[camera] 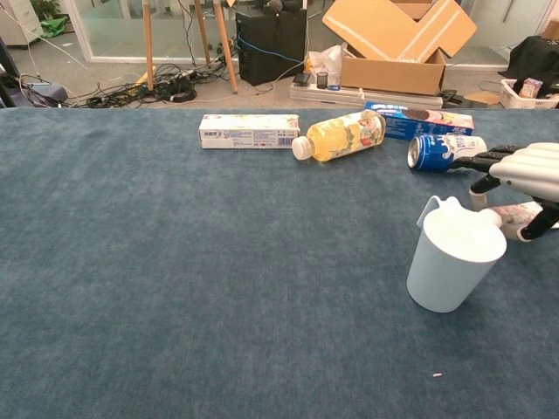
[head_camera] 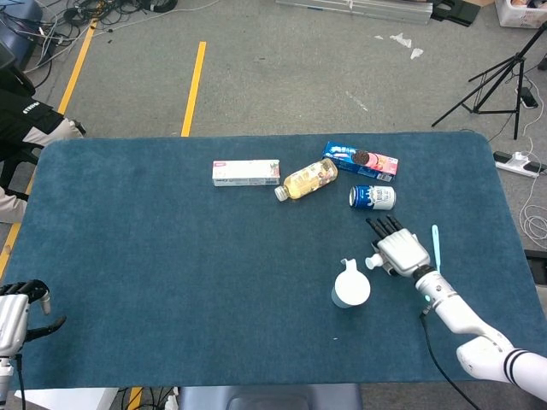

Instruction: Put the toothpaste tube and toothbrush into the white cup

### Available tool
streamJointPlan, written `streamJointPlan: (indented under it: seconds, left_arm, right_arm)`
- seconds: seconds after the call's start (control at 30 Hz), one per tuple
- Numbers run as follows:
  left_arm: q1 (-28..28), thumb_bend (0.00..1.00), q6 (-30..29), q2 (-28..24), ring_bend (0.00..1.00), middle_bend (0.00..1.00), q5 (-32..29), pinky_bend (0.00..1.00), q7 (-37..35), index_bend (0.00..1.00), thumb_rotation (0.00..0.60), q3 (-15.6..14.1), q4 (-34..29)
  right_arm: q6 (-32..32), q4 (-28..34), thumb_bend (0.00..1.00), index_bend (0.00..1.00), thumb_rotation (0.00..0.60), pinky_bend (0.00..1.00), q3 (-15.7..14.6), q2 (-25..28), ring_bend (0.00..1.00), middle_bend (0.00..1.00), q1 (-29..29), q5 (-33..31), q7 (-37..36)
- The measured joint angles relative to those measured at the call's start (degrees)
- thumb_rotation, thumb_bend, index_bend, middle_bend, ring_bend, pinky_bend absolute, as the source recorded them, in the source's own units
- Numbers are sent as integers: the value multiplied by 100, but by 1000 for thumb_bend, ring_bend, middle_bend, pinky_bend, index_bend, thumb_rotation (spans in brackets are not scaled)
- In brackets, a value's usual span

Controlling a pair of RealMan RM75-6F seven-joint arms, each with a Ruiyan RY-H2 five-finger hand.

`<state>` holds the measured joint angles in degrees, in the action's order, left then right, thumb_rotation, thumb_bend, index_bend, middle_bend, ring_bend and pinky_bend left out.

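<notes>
— What do we have underfoot?
— A blue-carpeted desk (head_camera: 171, 282) on grey floor, cables and a cardboard box (camera: 397, 39) beyond.
— And our hands?
— Our right hand (head_camera: 402, 251) grips the toothpaste tube (camera: 515, 212), just beside the white cup (camera: 450, 260); the toothbrush (head_camera: 435, 245) lies close by. Left hand (head_camera: 15, 314) idles, fingers curled.

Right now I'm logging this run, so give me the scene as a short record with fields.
cup: white cup stands upright, nothing visible in it
right hand: right hand beside the cup, gripping a small tube, lifting it off the table
toothbrush: light blue toothbrush lies flat, right of that hand
left hand: left hand at the table's near left edge, holding nothing
other items: toothpaste box, juice bottle, cookie pack, can
</notes>
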<state>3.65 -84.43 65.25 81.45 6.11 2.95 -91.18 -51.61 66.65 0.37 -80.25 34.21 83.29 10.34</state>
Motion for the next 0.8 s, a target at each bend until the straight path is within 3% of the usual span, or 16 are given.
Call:
streamJointPlan:
  seconds: [0.8]
  left_arm:
    - [4,0,1,26,386,439,-13,349,80,699,600,2,-2]
  right_arm:
    - [-1238,1444,298,649,600,64,322,1164,0,0,-402,143,-264]
